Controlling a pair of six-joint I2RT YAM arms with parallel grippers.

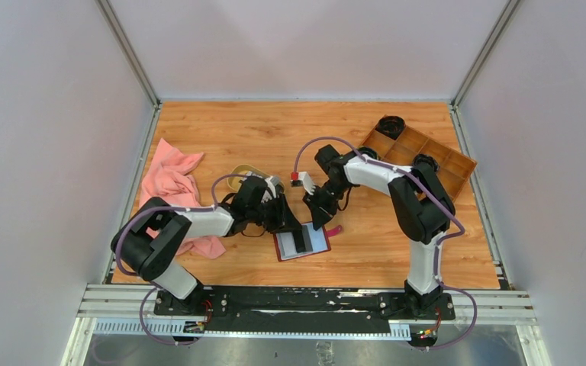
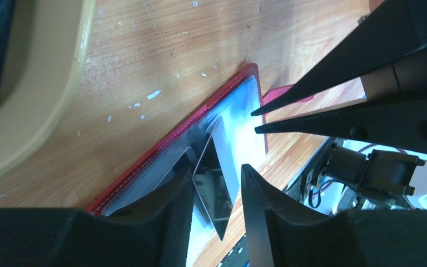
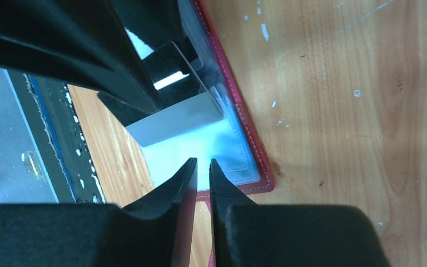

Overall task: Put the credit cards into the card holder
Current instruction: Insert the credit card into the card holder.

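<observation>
The dark red card holder (image 1: 302, 242) lies open on the table, grey pockets up. A dark credit card (image 2: 217, 189) stands tilted with its far end in a pocket. It sits between my left gripper's (image 2: 217, 169) parted fingers, leaning on the left one and apart from the right one. The card looks black in the right wrist view (image 3: 178, 117). My right gripper (image 3: 202, 161) is all but shut and empty, its tips at the holder's (image 3: 239, 122) red edge next to the snap tab (image 1: 334, 229). Other cards show.
A tan oval dish (image 1: 246, 174) sits just behind the left gripper (image 1: 286, 223). A pink cloth (image 1: 172, 187) lies at the left. A brown wooden compartment tray (image 1: 420, 152) stands at the back right with a black round thing (image 1: 391, 124) in it.
</observation>
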